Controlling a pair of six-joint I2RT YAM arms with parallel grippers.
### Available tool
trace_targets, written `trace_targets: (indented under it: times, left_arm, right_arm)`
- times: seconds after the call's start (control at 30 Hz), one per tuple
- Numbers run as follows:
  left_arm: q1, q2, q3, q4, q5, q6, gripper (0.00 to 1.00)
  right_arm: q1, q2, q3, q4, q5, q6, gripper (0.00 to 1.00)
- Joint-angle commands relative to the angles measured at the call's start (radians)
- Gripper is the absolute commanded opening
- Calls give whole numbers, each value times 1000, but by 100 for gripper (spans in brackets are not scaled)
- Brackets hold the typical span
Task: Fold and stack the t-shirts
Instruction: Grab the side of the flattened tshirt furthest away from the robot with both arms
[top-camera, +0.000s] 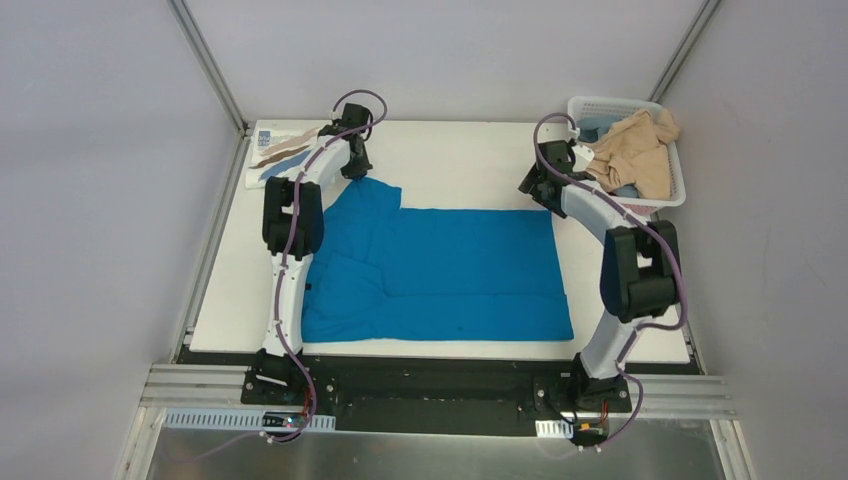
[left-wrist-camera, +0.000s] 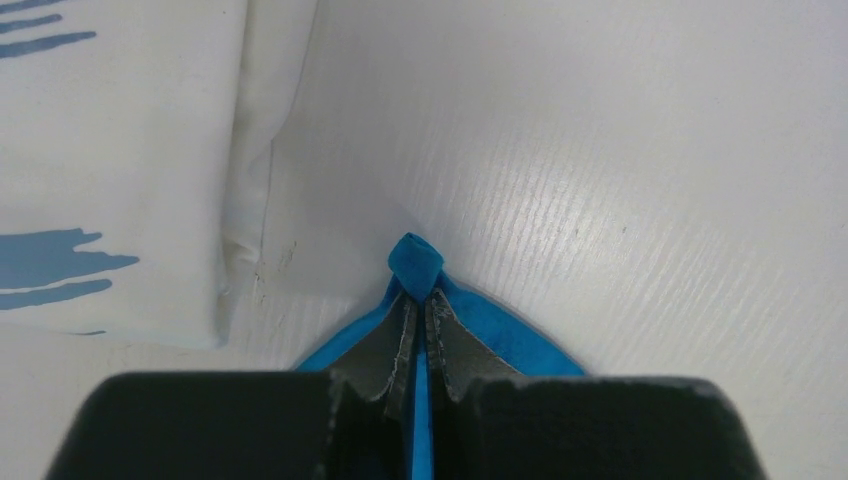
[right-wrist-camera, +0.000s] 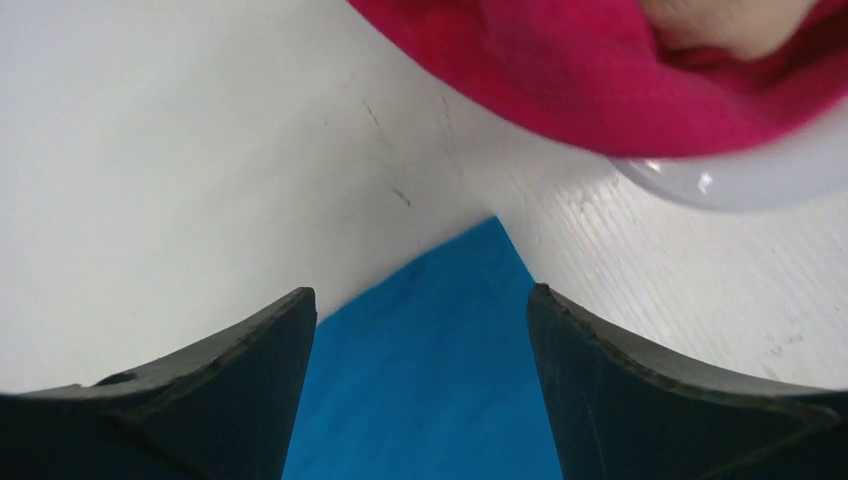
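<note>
A bright blue t-shirt (top-camera: 440, 275) lies spread flat on the white table. My left gripper (top-camera: 356, 170) is at its far left corner and is shut on a pinch of the blue cloth (left-wrist-camera: 415, 265). My right gripper (top-camera: 533, 185) is open above the shirt's far right corner (right-wrist-camera: 470, 330), with one finger on each side of it. A folded white shirt with brown and blue brushstrokes (top-camera: 282, 150) lies at the far left; it also shows in the left wrist view (left-wrist-camera: 110, 170). Beige (top-camera: 640, 150) and pale-blue shirts sit in the basket.
The white mesh basket (top-camera: 668, 199) stands at the far right corner, close to my right gripper. A pink cloth (right-wrist-camera: 600, 70) hangs over its rim (right-wrist-camera: 740, 180) in the right wrist view. Bare table (top-camera: 460, 160) lies beyond the blue shirt.
</note>
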Motion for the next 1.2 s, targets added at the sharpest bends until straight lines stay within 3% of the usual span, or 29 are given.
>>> trace_targets:
  times: [0.0, 0.2, 0.67, 0.93, 1.03, 1.17]
  left_arm:
    - [4, -53, -25, -71, -16, 19, 0]
    - [4, -66, -33, -70, -7, 17, 0]
    - [4, -90, -55, -70, 20, -9, 0]
    - [4, -105, -69, -70, 29, -15, 0]
    - [4, -111, -73, -70, 34, -16, 0]
    - [4, -130, -86, -70, 32, -16, 0]
  right_arm:
    - [-10, 114, 119, 28, 103, -55, 78]
    - [-16, 226, 205, -15, 105, -35, 60]
    - [-22, 324, 296, -223, 93, 96, 58]
    - [-22, 307, 275, -249, 113, 122, 50]
    - [-22, 303, 262, -244, 118, 123, 42]
    - [-22, 305, 270, -242, 116, 122, 24]
